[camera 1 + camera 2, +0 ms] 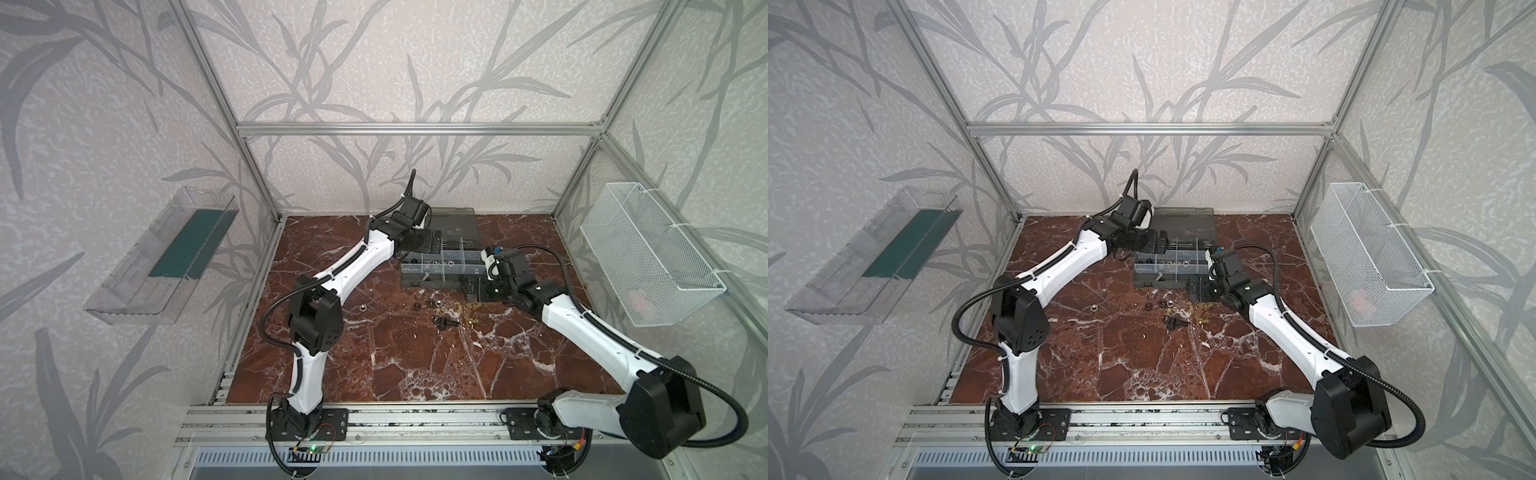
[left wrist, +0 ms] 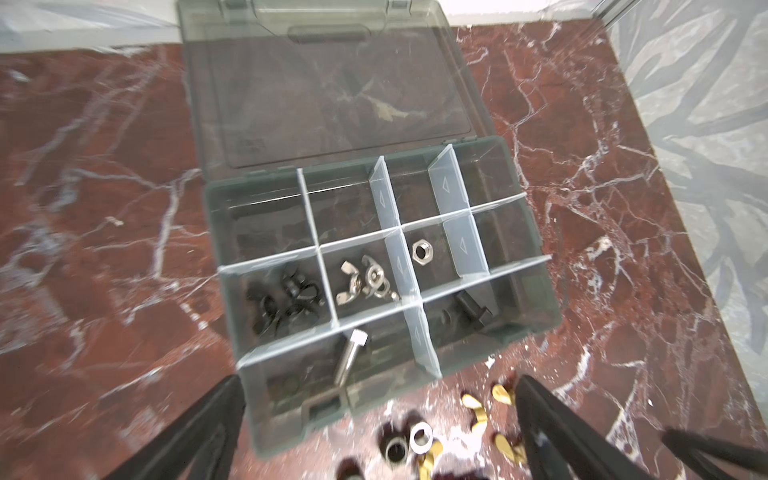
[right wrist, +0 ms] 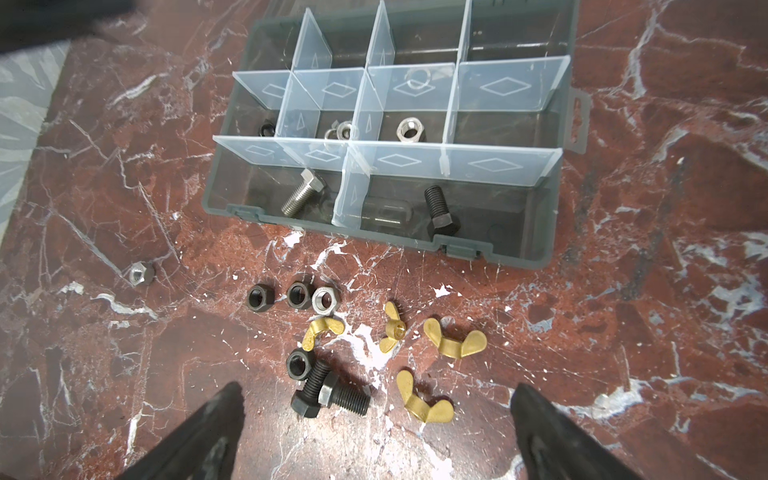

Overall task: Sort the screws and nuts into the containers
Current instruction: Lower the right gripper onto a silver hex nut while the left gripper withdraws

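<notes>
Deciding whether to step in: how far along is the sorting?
Done: the case holds a silver bolt, a black bolt, silver wing nuts, a hex nut and black parts, in separate compartments. In hand: nothing; the left end effector and right end effector are open and empty. Left: brass wing nuts, black nuts, silver nuts and loose bolts lie on the table.

- Pale grey walls (image 1: 374,62) with darker leaf-spray wallpaper on three sides.
- Aluminium frame bars (image 1: 415,129) at the corners and across the back wall.
- Red-brown marble worktop (image 1: 415,365), white-veined, evenly lit.
- Clear tray (image 1: 137,291) with a green strip on the wall beyond the worktop's left edge.
- White wire-mesh basket (image 1: 648,257) beyond its right edge.
</notes>
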Controlling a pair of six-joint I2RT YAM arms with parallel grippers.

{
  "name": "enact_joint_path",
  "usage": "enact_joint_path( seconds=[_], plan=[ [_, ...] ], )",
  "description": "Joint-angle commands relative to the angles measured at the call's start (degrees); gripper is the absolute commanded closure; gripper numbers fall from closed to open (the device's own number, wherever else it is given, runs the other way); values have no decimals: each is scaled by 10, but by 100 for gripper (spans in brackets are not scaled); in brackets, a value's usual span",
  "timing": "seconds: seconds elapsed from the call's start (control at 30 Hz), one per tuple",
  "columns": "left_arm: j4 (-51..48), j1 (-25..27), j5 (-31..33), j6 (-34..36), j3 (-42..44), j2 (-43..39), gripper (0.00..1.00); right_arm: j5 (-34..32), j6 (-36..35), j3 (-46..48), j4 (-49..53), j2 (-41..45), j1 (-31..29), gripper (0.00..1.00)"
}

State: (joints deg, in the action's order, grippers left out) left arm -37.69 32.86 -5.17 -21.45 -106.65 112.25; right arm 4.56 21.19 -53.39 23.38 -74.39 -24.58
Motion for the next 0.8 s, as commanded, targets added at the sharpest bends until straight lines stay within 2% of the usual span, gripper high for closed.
enact_joint_path(
  seconds=[0.0,0.13,0.27,0.47,0.63,0.77],
  plan=[
    [-6,-6,17,4,49,-50,1,-20,-7,-12,-5,-24,-21,1],
    [28,-18,-14,-26,135,-118,1,-37,-6,-14,-8,-56,-47,1],
    [71,-32,-46,-63,231,-179,1,-56,-2,-16,-28,-89,-75,11],
    [116,-42,-57,-94,348,-249,1,-66,-2,-45,-31,-161,-97,20],
    [166,-56,-89,-134,432,-287,0,-76,-11,-67,-45,-215,-109,26],
    [177,-63,-99,-141,461,-300,0,-80,-20,-90,-46,-262,-113,33]
  ],
)
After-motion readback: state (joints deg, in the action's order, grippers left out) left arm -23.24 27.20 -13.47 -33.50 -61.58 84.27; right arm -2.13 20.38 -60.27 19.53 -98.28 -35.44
